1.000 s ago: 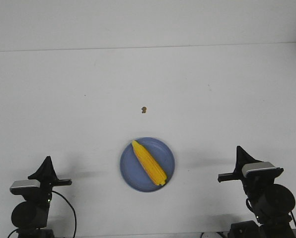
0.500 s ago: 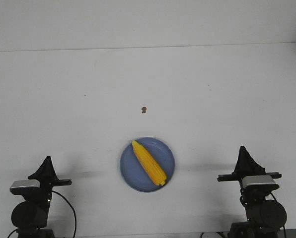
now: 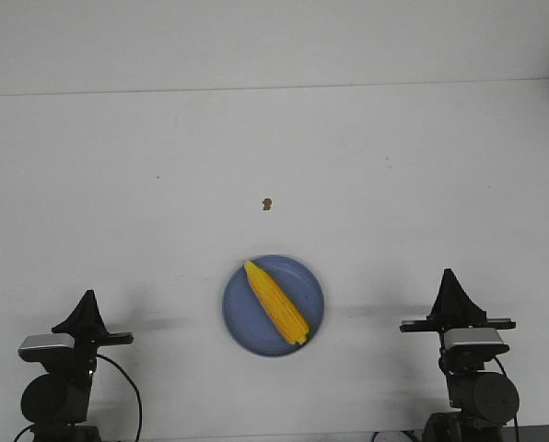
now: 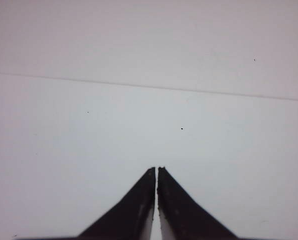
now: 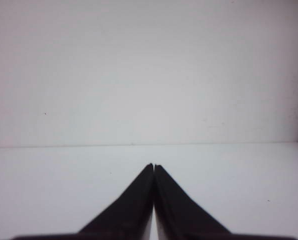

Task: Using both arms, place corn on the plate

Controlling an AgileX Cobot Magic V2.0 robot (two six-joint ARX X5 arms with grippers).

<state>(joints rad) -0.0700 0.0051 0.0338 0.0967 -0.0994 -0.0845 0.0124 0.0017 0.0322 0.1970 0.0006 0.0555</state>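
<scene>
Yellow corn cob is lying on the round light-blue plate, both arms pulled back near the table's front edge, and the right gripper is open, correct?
Not quite: the right gripper is shut, as the right wrist view shows. The yellow corn cob does lie on the round light-blue plate, arms pulled back.

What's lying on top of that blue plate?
A yellow corn cob lies diagonally on the light-blue plate, its pointed end toward the far left rim. Nothing else shows on the plate; the strip under the cob is covered.

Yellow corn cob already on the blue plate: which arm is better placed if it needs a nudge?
Neither clearly: the yellow corn cob lies on the light-blue plate midway between the left end effector and right end effector, both shut.
</scene>
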